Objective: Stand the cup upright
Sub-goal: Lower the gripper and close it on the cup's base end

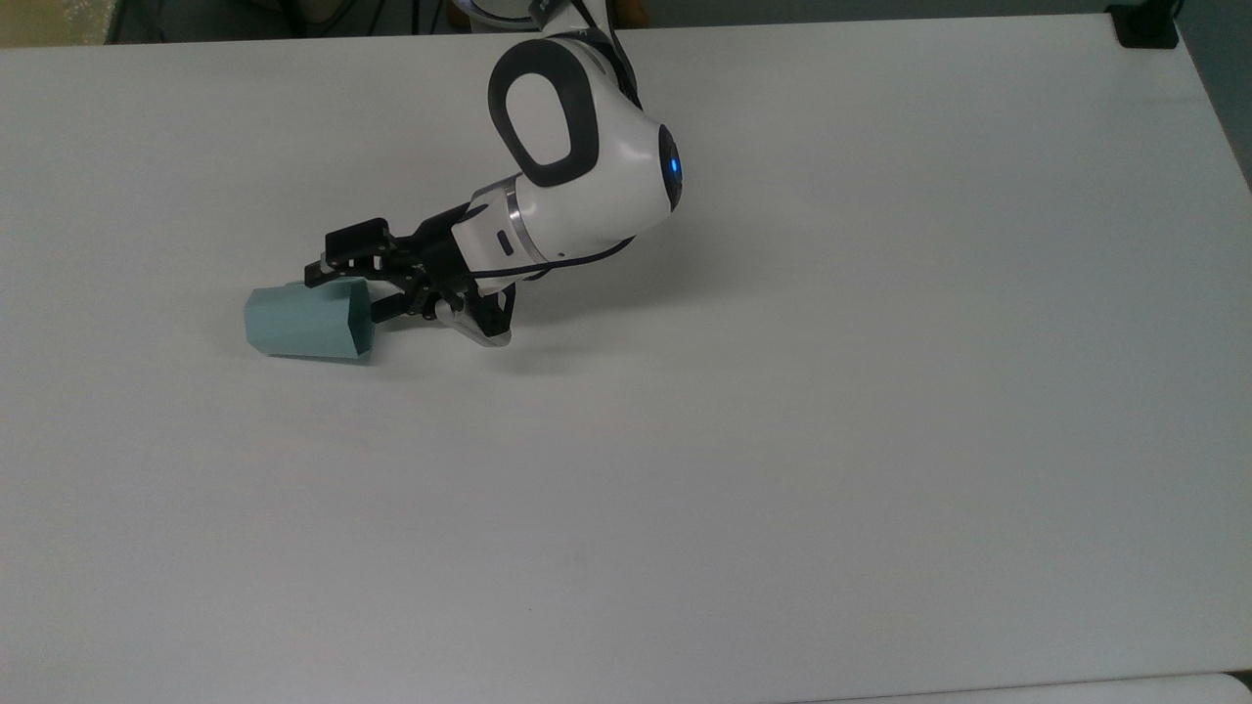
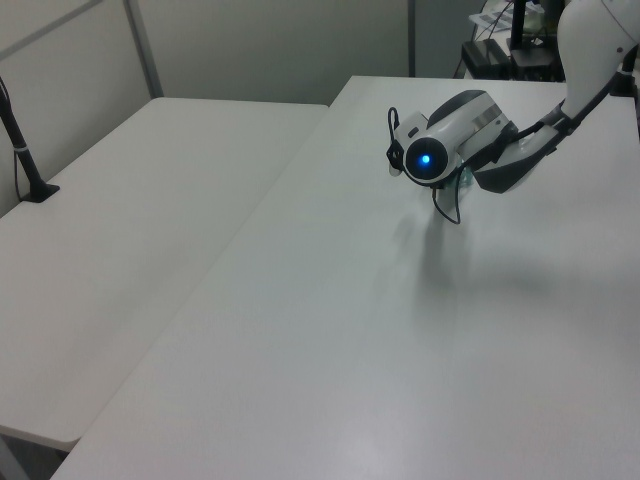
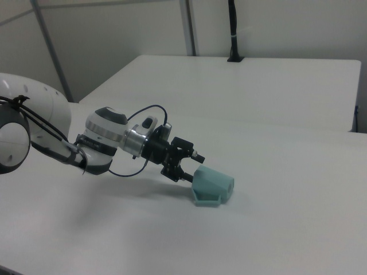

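The pale teal cup (image 1: 305,323) lies on its side on the white table (image 1: 782,440), wide rim end toward the top view's right. In the right view the cup (image 3: 213,183) rests with its handle flat against the table. My gripper (image 1: 347,293) is open, low over the table, reaching in from the top view's right. One finger sits by the cup's far upper edge, the other just off the rim. From the right view the gripper (image 3: 191,167) is right at the cup's near end. The left view has the wrist covering all but a teal sliver of the cup (image 2: 464,181).
The white arm (image 1: 577,186) stretches in from the top view's upper edge. A second white table (image 2: 150,200) stands alongside, carrying a black post (image 2: 25,150). A black clamp (image 1: 1144,24) sits at the top view's upper right corner.
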`<control>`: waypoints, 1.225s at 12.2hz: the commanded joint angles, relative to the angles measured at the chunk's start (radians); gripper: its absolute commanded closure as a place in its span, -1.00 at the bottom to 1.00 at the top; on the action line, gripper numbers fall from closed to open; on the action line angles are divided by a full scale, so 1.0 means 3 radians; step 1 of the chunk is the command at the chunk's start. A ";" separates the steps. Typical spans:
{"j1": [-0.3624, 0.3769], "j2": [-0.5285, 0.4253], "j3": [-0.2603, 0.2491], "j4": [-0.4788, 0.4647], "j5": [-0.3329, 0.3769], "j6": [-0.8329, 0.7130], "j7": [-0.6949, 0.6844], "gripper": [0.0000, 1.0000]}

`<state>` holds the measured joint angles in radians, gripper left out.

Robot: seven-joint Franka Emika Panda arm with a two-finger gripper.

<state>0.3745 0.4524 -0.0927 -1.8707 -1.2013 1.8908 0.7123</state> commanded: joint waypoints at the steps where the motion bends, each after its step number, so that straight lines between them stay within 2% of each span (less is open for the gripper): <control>1: -0.0118 0.0011 0.0059 0.0008 -0.0076 0.0058 0.0070 -0.87; 3: -0.0184 0.0031 0.0059 0.0028 -0.0066 0.0089 0.0080 -0.82; 7: -0.0210 0.0036 0.0053 0.0033 -0.0066 0.0156 0.0075 0.31; 9: -0.0231 0.0036 0.0058 0.0028 -0.0071 0.0211 0.0075 1.00; 15: -0.0277 0.0011 0.0059 0.0028 -0.0025 0.0247 0.0065 1.00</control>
<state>0.3174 0.4586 -0.0894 -1.8588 -1.2149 1.9194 0.7159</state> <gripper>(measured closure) 0.885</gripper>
